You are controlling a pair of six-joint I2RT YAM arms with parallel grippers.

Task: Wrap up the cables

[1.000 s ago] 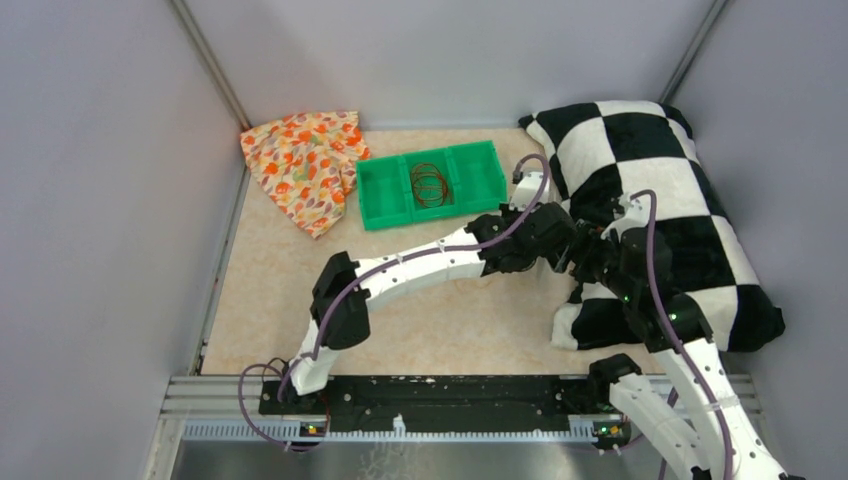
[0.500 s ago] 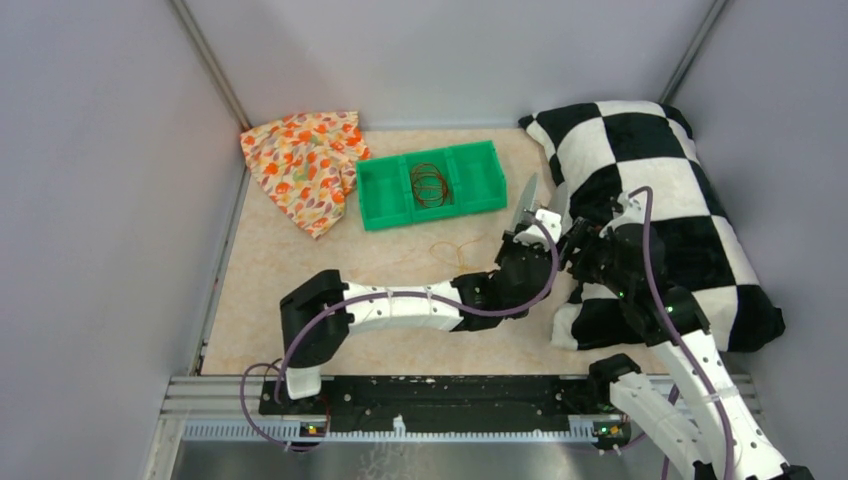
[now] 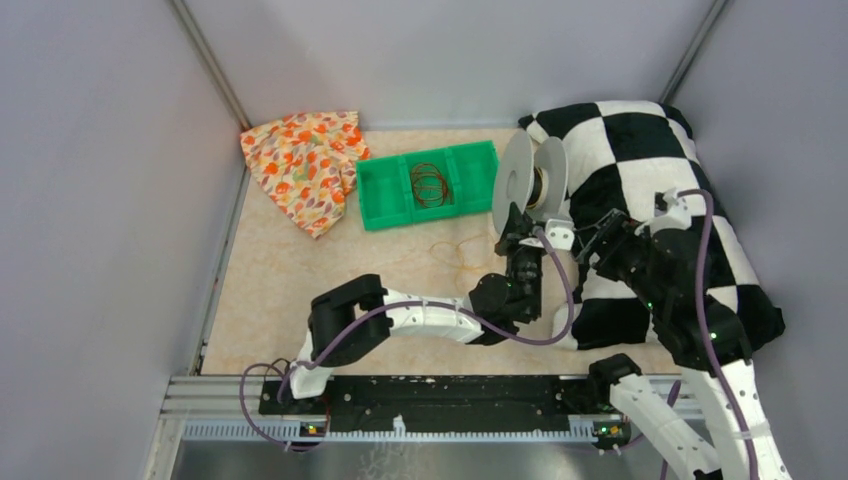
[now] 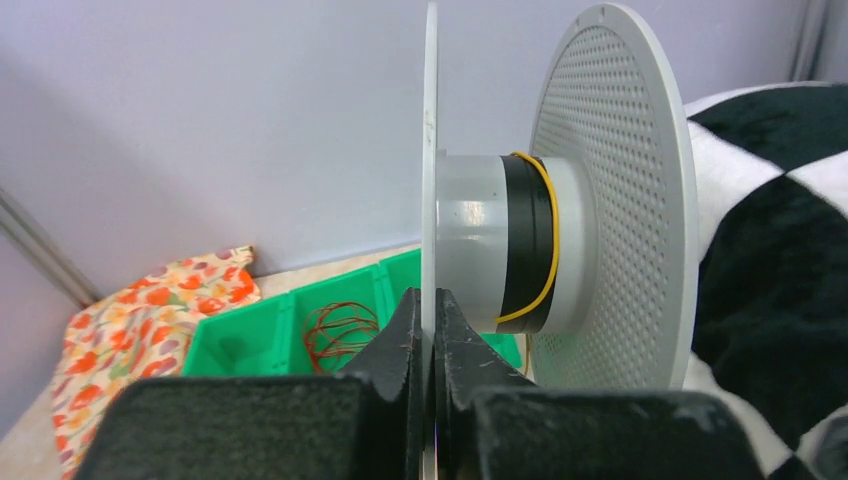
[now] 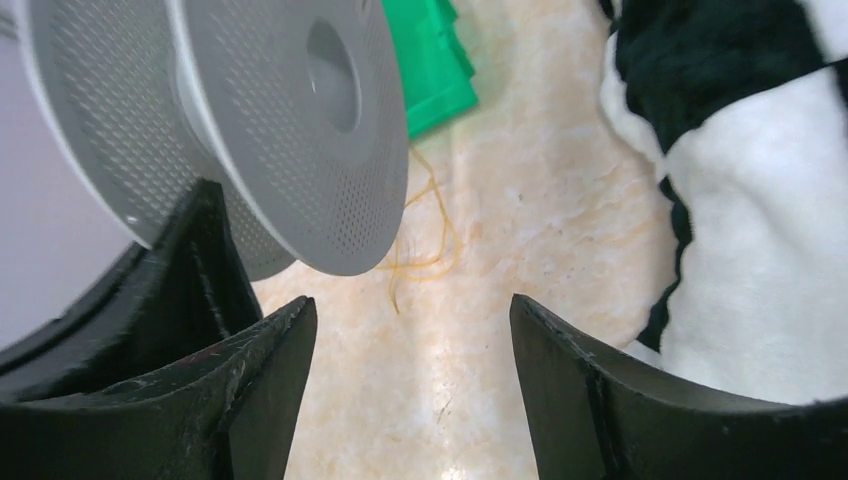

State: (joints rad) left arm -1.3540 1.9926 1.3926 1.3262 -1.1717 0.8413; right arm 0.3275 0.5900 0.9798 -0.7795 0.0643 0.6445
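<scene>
A light grey round spool stands on edge in the air, and my left gripper is shut on the lower rim of one flange. The jaws pinch that thin flange just under the hub. A thin yellow cable runs once around the black band on the hub. More of it lies in loose loops on the table, below the spool in the right wrist view. My right gripper hovers open to the right of the spool, with nothing between its fingers.
A green three-part tray at the back holds red-brown wire coils. A floral cloth lies at the back left. A black-and-white checkered pillow fills the right side, under my right arm.
My left arm rose and turned the spool, so both flanges now show. My right arm shifted to the right, and its gripper stays open.
</scene>
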